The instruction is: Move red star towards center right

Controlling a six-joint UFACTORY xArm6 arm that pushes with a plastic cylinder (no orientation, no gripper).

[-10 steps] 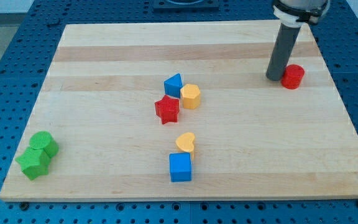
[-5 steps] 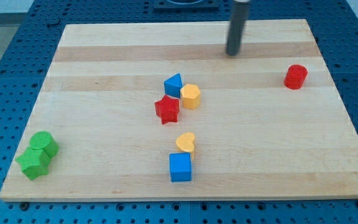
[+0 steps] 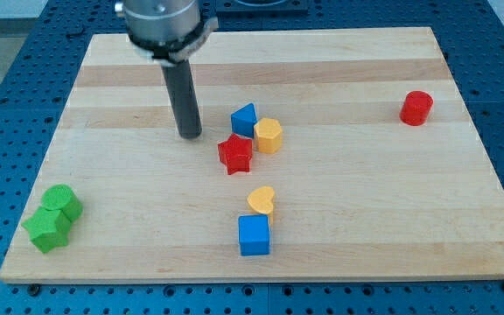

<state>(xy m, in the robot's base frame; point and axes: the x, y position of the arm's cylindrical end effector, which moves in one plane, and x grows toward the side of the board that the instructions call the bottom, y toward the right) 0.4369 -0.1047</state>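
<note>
At the view's far left, near the bottom corner of the wooden worktop [image 3: 129, 236], two green blocks sit pressed together: a green star [image 3: 47, 229] lower down and a rounder green block [image 3: 63, 202] touching it just above and to its right.

Moving rightward, the dark rod comes down from the arm's grey head at the view's top, and my tip [image 3: 190, 136] rests on the worktop to the left of the central cluster. It stands near the red star [image 3: 235, 154], slightly above and to the left of it, with a strip of bare wood between them, so the two are apart. This arm carries no fingers at all, only the straight rod, so there is nothing open or closed to report.

The red star lies around the middle of the worktop. Just above and to its right is a blue triangular block [image 3: 245, 119], and beside that, to the right, a yellow hexagonal block [image 3: 269, 136]; all three are bunched closely, the blue and yellow ones touching or nearly so.

Below this group lies a yellow heart [image 3: 262, 200], and right beneath it, touching or almost touching, a blue cube [image 3: 254, 234].

Well apart, toward the view's right and upper edge, a red cylinder [image 3: 416, 108] stands alone.
</note>
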